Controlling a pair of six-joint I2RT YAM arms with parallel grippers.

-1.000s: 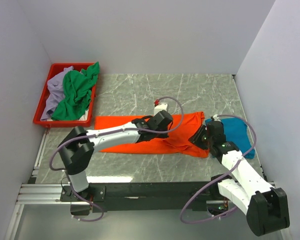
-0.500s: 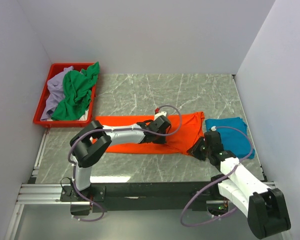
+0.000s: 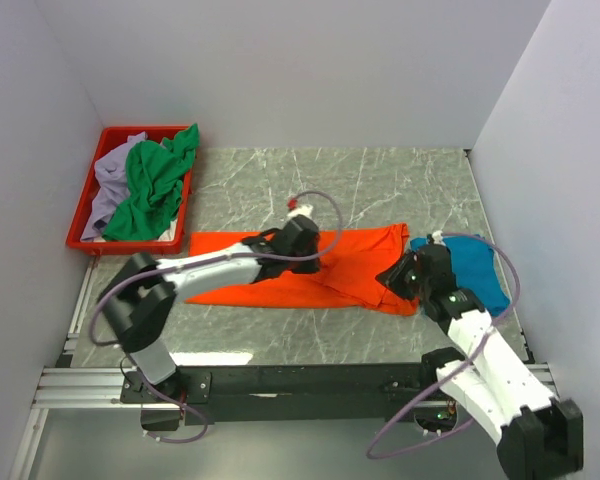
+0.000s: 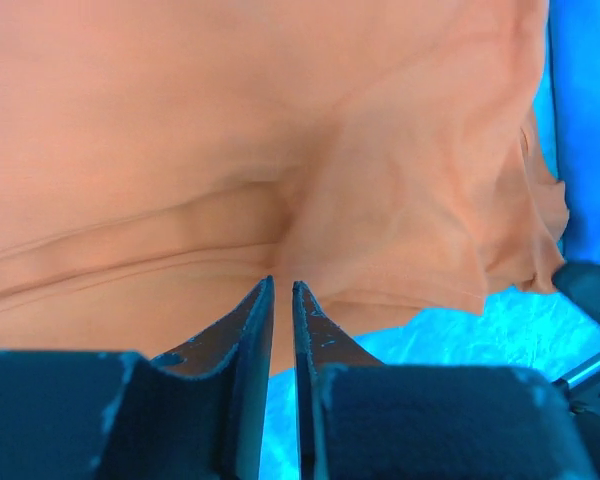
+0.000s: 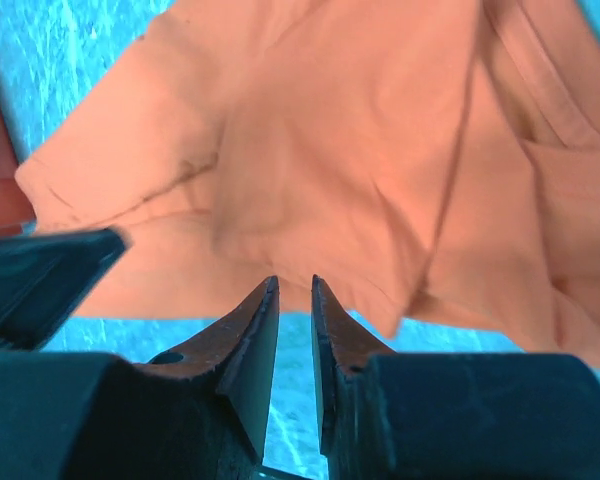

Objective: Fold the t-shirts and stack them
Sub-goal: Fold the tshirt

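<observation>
The orange t-shirt (image 3: 360, 262) lies as a long strip across the middle of the table. My left gripper (image 3: 305, 240) is at its upper middle. The jaws stand nearly together (image 4: 283, 283), and creases in the orange cloth (image 4: 280, 150) run in to the tips. My right gripper (image 3: 396, 276) is at the shirt's lower right end. Its narrow jaws (image 5: 294, 281) stand empty near the hem of the orange cloth (image 5: 330, 150). The teal t-shirt (image 3: 477, 268) lies folded just right of that gripper. The green t-shirt (image 3: 155, 190) and the lavender one (image 3: 110, 180) are heaped in the tray.
The red tray (image 3: 83, 222) stands at the back left by the left wall. White walls close in the table at the back and on both sides. Purple cables loop over both arms.
My left gripper has slid slightly to the left along the orange shirt. The right gripper dipped to the shirt's lower right corner, then came back up and right. Both jaws are narrower than a second ago.
</observation>
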